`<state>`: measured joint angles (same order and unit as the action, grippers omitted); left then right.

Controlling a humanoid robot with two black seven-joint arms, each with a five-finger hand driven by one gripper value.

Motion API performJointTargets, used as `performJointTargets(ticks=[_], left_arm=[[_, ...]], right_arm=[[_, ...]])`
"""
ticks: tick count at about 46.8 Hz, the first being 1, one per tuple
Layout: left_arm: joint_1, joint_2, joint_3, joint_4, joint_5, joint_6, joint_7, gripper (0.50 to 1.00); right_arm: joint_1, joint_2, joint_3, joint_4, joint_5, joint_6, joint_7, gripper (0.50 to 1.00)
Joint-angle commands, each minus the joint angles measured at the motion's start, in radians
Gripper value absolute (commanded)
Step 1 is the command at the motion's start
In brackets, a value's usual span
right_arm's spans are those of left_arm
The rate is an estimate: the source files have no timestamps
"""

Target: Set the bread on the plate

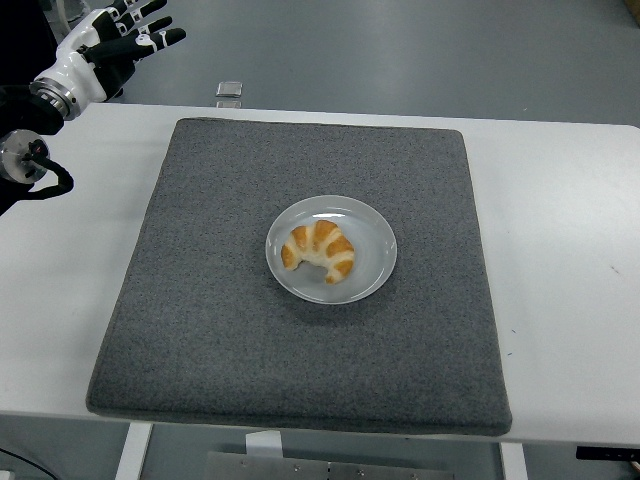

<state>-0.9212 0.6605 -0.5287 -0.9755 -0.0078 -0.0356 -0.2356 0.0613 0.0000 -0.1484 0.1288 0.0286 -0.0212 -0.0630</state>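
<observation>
A golden croissant [320, 252] lies on the pale round plate [372, 272], near its middle. The plate sits near the middle of a dark grey mat [210, 330]. My left hand [128, 32] is at the picture's top left corner, beyond the table's far left edge and far from the plate. Its fingers are spread and hold nothing. The right arm does not show.
The grey mat covers most of the white table [570, 260]. A small flat silvery object [229, 89] lies on the floor just past the table's far edge. The table's bare white margins run along the left and right of the mat.
</observation>
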Motion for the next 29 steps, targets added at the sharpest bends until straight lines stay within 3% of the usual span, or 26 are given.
performJointTargets(ticks=[1, 9, 29], left_arm=[[0.018, -0.01, -0.004, 0.029, -0.055, -0.01, 0.001, 0.996], [0.054, -0.01, -0.005, 0.035, -0.164, -0.035, -0.002, 0.996], [0.097, -0.047, -0.008, 0.034, -0.228, -0.058, -0.013, 0.996]], right_arm=[[0.0, 0.0, 0.0, 0.0, -0.001, -0.002, 0.0, 0.932], [-0.004, 0.0, -0.003, 0.0, 0.002, -0.002, 0.0, 0.93], [-0.005, 0.0, -0.003, 0.0, 0.002, 0.004, 0.0, 0.93]])
